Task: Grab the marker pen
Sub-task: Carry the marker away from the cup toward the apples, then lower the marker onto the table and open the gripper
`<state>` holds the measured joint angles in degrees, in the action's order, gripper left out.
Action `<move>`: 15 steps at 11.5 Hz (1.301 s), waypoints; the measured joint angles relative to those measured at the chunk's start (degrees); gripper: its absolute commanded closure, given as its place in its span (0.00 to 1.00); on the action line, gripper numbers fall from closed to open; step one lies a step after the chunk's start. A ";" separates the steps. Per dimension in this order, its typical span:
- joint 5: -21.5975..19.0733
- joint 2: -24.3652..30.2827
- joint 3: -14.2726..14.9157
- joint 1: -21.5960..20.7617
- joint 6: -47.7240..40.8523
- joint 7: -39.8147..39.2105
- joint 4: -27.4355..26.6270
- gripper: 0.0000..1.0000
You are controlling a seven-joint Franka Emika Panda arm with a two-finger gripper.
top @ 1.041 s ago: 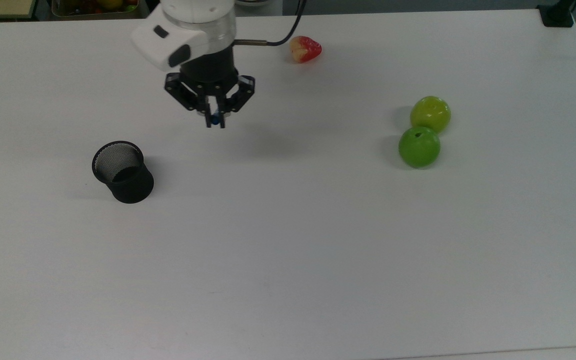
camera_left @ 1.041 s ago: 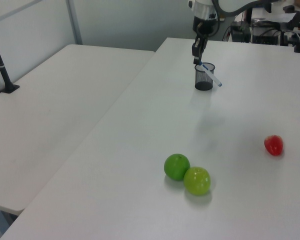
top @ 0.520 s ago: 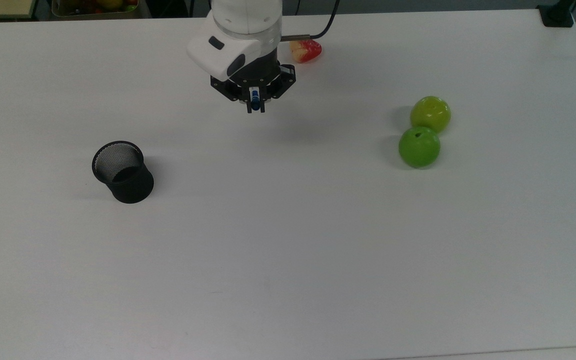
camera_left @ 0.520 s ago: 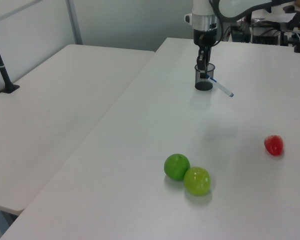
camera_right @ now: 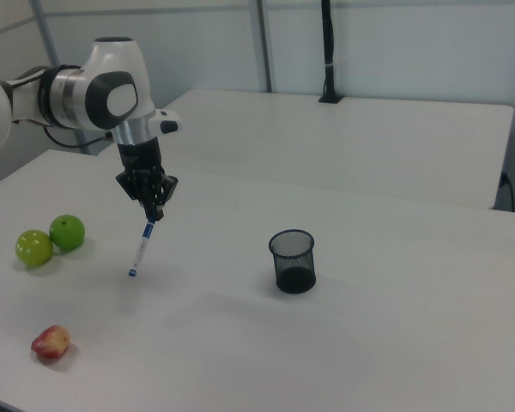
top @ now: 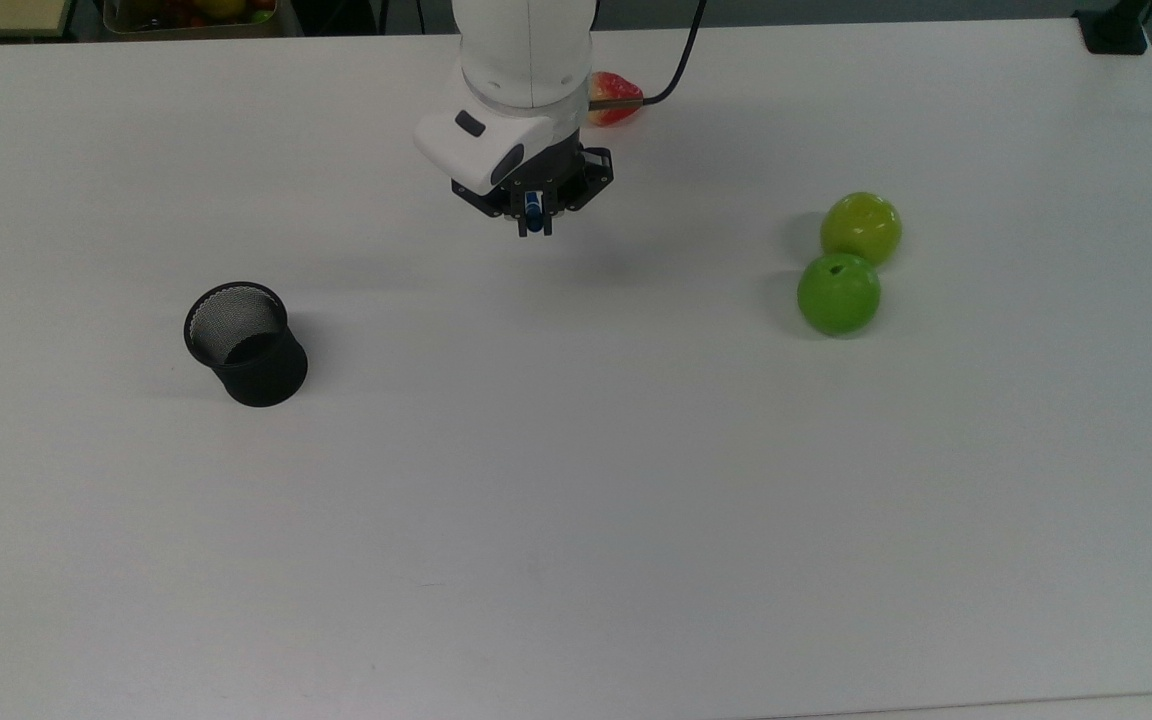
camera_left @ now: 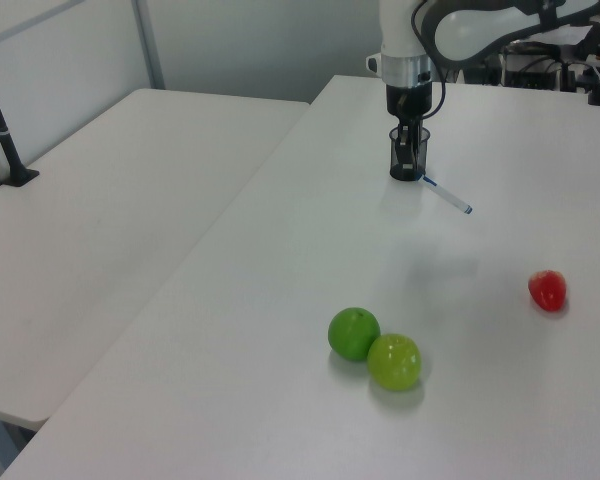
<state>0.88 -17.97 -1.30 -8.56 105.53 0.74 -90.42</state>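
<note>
On a smooth white table (camera_right: 395,343), a red-and-yellow strawberry-shaped piece (camera_right: 51,342) lies nearest the right view's camera, matte and lumpy, with two glossy round green apples (camera_right: 51,239) touching each other just beyond it. Farther across, a black wire-mesh cup (camera_right: 293,261) stands upright and apart from everything else, its weave fine enough to see through.

Between apples and cup, above the table, the gripper (camera_right: 154,207) pinches the marker pen (camera_right: 142,247) by its upper end. The pen hangs tilted from the closed fingers, its lower blue tip pointing down toward the table without touching it, and it is well clear of the cup. In the top view the gripper (top: 533,222) shows a blue end of the marker pen (top: 532,212) between the black fingers; in the left view the marker pen (camera_left: 446,195) slants out below the gripper (camera_left: 413,172), with the cup (camera_left: 408,153) behind.

The pen looks light, rigid and slim, a smooth plastic barrel, white with blue cap and small blue label. Such a round, slick barrel would likely pivot or slide in a two-finger pinch, and held near one end it seems free to swing. A hold nearer the barrel's middle would probably keep it steadier.

Farthest back rises the arm's glossy white casing (camera_right: 112,94).
</note>
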 measured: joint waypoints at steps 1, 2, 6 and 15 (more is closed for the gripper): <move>0.01 -0.29 0.00 0.00 1.05 0.13 -0.69 0.93; 0.01 -0.62 0.00 0.00 1.43 0.18 -0.90 0.93; 0.03 -2.98 0.00 0.01 3.55 0.52 -1.38 0.89; 0.03 -7.17 -0.02 -0.75 6.16 2.02 -1.39 0.86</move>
<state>0.91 -25.13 -1.33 -9.31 111.69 2.77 -91.81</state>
